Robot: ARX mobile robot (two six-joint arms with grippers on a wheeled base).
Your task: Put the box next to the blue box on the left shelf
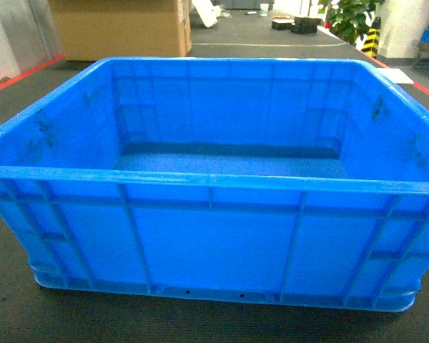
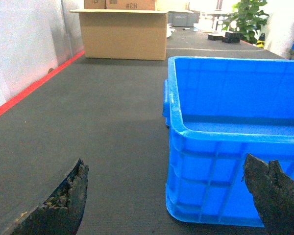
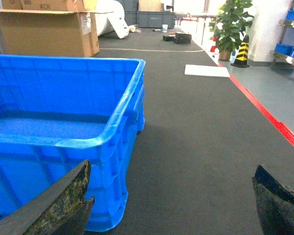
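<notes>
The box (image 1: 214, 207) sits on the dark floor mat (image 2: 103, 127), filling most of the head view, its long ribbed side with two small holes facing near. Its smooth inside holds nothing visible.

The left gripper (image 2: 169, 205) hangs low at the box's near left corner, fingers spread wide: one finger (image 2: 63, 203) over the mat to the left, the other in front of the box's near wall. The right gripper (image 3: 174, 205) is at the near right corner, likewise spread, its left finger (image 3: 63, 200) before the box wall, the other out over the mat. Neither holds the box.

Far left stands a cardboard carton (image 2: 125, 34); far right, a potted plant (image 3: 230, 24) and striped cone (image 3: 242, 49).
</notes>
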